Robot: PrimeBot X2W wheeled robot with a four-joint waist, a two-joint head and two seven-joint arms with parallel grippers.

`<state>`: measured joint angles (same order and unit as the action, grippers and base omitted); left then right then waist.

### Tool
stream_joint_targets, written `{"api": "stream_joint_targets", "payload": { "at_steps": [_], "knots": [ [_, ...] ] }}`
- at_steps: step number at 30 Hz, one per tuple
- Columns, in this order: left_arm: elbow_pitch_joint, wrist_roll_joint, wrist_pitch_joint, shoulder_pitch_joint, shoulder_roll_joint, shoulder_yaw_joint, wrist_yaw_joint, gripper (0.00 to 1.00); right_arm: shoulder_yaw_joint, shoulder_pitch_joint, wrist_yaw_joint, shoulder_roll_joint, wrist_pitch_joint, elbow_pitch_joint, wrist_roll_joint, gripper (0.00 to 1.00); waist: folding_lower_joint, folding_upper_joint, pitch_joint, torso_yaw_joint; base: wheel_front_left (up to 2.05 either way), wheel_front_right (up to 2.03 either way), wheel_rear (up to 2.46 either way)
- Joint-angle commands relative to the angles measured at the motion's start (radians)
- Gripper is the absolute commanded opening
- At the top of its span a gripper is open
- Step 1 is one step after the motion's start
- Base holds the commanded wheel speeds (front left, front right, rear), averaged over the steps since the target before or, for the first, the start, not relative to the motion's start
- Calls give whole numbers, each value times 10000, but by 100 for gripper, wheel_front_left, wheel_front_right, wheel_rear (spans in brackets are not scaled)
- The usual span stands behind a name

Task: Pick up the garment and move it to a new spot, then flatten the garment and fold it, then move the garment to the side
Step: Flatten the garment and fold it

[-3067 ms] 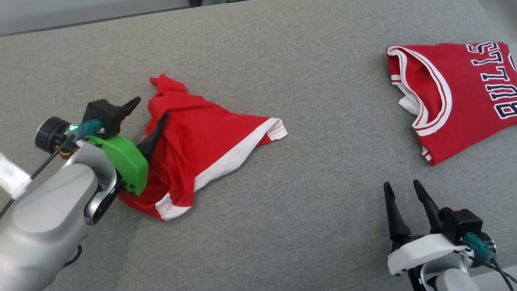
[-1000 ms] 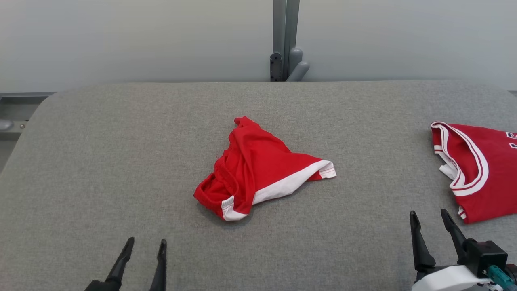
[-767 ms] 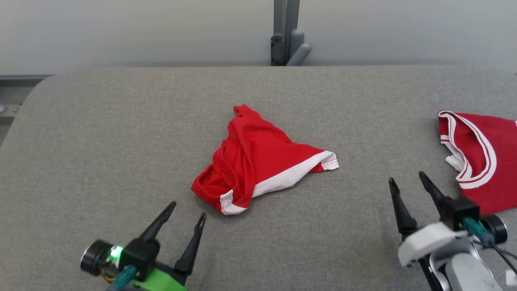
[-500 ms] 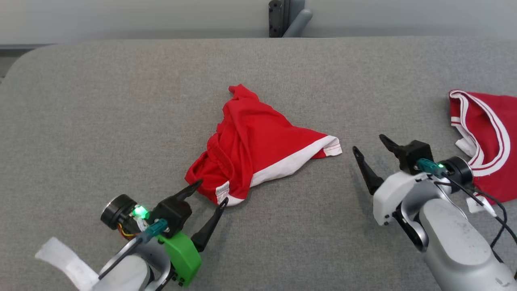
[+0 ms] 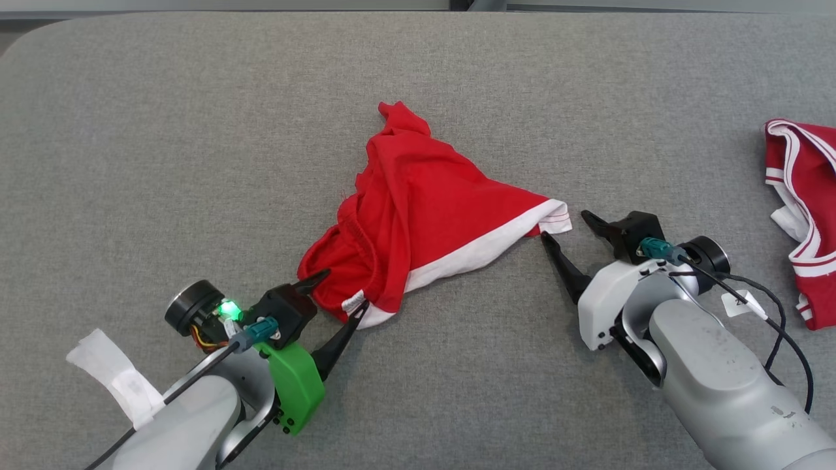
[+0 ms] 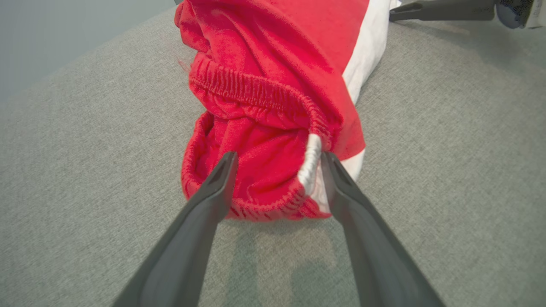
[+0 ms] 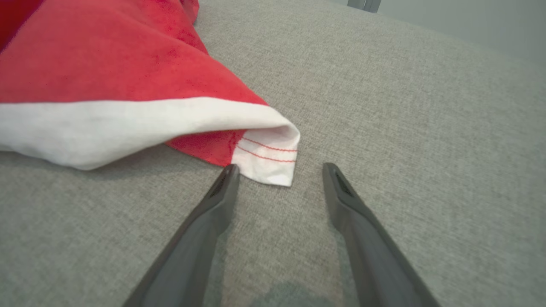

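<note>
Grey woven-fabric tabletop (image 5: 163,163) bears a crumpled red garment with white trim (image 5: 424,209) at centre. The left tool (image 5: 346,288) gapes wide astride its near waistband, gripping nothing; the right tool (image 5: 563,224), equally spread and empty, sits beside its right hem corner.

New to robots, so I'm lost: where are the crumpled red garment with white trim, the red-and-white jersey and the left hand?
crumpled red garment with white trim (image 5: 431,209): head view, red middle.
red-and-white jersey (image 5: 824,300): head view, lower red part.
left hand (image 5: 345,288): head view, between its fingertips.
</note>
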<state>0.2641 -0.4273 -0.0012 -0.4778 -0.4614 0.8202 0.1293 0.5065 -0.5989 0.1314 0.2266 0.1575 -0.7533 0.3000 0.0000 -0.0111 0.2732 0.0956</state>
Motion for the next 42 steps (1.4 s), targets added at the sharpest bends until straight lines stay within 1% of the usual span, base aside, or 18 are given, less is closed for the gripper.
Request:
{"api": "stream_joint_targets", "payload": {
  "at_steps": [1, 11, 15, 18, 20, 23, 24, 25, 26, 27, 29, 30, 31, 32, 33, 34, 40, 42],
  "knots": [
    [53, -24, -33, -171, -85, 42, 22, 100, 86, -137, -17, 8, 131, -119, 80, 100, 0, 111, 25, 2, 0, 0, 0],
    [167, -224, -130, -287, -150, 285, 22, 100, 733, -642, -17, -96, 776, -886, 586, 100, 0, 111, -21, 23, 0, 0, 0],
    [-21, -490, 20, -192, -193, 517, 23, 100, 917, -714, -17, -117, 912, -1104, 753, 100, 0, 111, -82, 35, 0, 0, 0],
    [-145, -715, 188, -210, -326, 718, 23, 100, 1029, -822, -17, -128, 974, -1207, 898, 100, 0, 111, -81, 44, 0, 0, 0],
    [-164, -859, 230, -258, -380, 802, 23, 96, 1085, -865, -17, -141, 1000, -1264, 975, 100, 0, 111, -61, 35, 0, 0, 0],
    [-162, -973, 209, -354, -457, 880, 23, 94, 1159, -927, -17, -143, 1032, -1342, 1057, 100, 0, 111, -31, 27, 0, 0, 0],
    [-155, -1002, 198, -375, -465, 905, 23, 92, 1182, -964, -17, -143, 1043, -1364, 1084, 100, 0, 111, -22, 21, 0, 0, 0],
    [-140, -1045, 211, -389, -469, 940, 23, 84, 1195, -1000, -17, -143, 1054, -1391, 1125, 100, 0, 111, -12, 16, 0, 0, 0],
    [-125, -1067, 211, -410, -475, 977, 23, 78, 1212, -1033, -17, -140, 1062, -1424, 1140, 100, 0, 111, -2, 11, 0, 0, 0],
    [-109, -1108, 211, -431, -474, 1017, 23, 63, 1232, -1059, -17, -144, 1063, -1451, 1171, 100, 0, 111, 8, 7, 0, 0, 0],
    [-75, -1179, 196, -450, -453, 1100, 23, 44, 1262, -1078, -17, -137, 1070, -1508, 1224, 100, 0, 111, 31, 5, 0, 0, 0],
    [-37, -1188, 152, -478, -444, 1140, 23, 37, 1281, -1085, -17, -134, 1062, -1541, 1246, 100, 0, 111, 46, 7, 0, 0, 0],
    [9, -1261, 123, -490, -431, 1193, 23, 26, 1314, -1096, -17, -148, 1065, -1572, 1300, 97, 0, 111, 49, 6, 0, 0, 0],
    [55, -1338, 79, -500, -419, 1269, 23, 0, 1329, -1090, -17, -179, 1067, -1613, 1387, 64, 0, 111, 48, 6, 0, 0, 0],
    [112, -1400, 52, -534, -416, 1323, 23, 0, 1358, -1087, -17, -202, 1068, -1655, 1473, 37, 0, 111, 51, 7, 0, 0, 0],
    [167, -1483, -26, -564, -411, 1355, 23, 0, 1375, -1091, -17, -211, 1062, -1707, 1594, 1, 0, 111, 56, 7, 0, 0, 0],
    [423, -1781, -299, -709, -450, 1440, 23, 0, 1602, -1039, -19, -224, 1063, -1867, 2169, 0, 0, 111, -1, -9, 0, 0, 0],
    [507, -1878, -432, -747, -494, 1296, 23, 0, 1688, -1025, -19, -145, 1064, -1839, 2343, 0, 0, 111, -43, -31, 0, 0, 0]
  ]
}}
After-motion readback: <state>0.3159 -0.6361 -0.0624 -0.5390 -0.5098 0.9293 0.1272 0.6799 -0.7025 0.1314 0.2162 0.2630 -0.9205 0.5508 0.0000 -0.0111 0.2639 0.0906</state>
